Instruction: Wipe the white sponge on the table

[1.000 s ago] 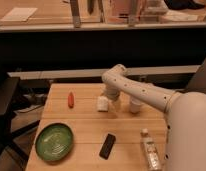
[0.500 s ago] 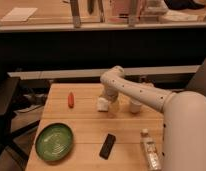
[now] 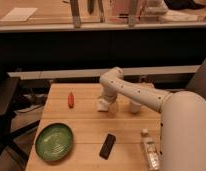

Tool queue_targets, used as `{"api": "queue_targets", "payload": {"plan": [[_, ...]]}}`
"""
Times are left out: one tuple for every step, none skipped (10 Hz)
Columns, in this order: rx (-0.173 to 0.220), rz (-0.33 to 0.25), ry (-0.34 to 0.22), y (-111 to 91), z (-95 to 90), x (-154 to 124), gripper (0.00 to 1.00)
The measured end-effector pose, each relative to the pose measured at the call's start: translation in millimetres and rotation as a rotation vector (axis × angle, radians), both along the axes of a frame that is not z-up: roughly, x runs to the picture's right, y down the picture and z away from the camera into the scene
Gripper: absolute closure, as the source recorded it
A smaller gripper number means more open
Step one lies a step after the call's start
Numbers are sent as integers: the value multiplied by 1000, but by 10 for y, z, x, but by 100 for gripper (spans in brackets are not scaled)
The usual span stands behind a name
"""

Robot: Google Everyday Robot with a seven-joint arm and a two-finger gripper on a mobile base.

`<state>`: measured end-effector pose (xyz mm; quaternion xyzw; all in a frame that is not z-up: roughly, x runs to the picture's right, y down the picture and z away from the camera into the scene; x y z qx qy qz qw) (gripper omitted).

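Note:
The white sponge (image 3: 101, 105) lies on the wooden table (image 3: 86, 125), left of the table's middle and toward the back. My gripper (image 3: 107, 101) hangs down from the white arm's bent wrist (image 3: 113, 78) and sits right at the sponge's right side, touching or overlapping it. Part of the sponge is hidden behind the gripper.
An orange carrot (image 3: 71, 99) lies left of the sponge. A white round cup (image 3: 134, 107) stands to its right. A green plate (image 3: 54, 141) is at the front left, a black phone (image 3: 107, 145) at the front middle, and a plastic bottle (image 3: 150, 150) at the front right.
The gripper has shifted a little to the left and down onto the sponge. The sponge sits about where it was, perhaps slightly nearer the front.

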<state>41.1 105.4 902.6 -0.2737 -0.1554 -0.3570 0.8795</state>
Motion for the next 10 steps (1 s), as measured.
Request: {"api": "queue_targets", "payload": {"plan": [[-1,-1,-1,7,3,-11,20],[-3,-3,-2,22,9,-20,20],[-4,-3,-4,28,11,-29,20],[-5,-3,-4,31,11,-33,20],[-7,-3,-5,40,13,-41,20],[-9,-4,-6,46,13,-52,20],[-11,-5,-8,61,16,-65,20],[-13,-5,-9,72,17,-89,20],[-14,-6,-11,71,17,-110,22],[-14,-5,-12,69,15,-116,28]]}}
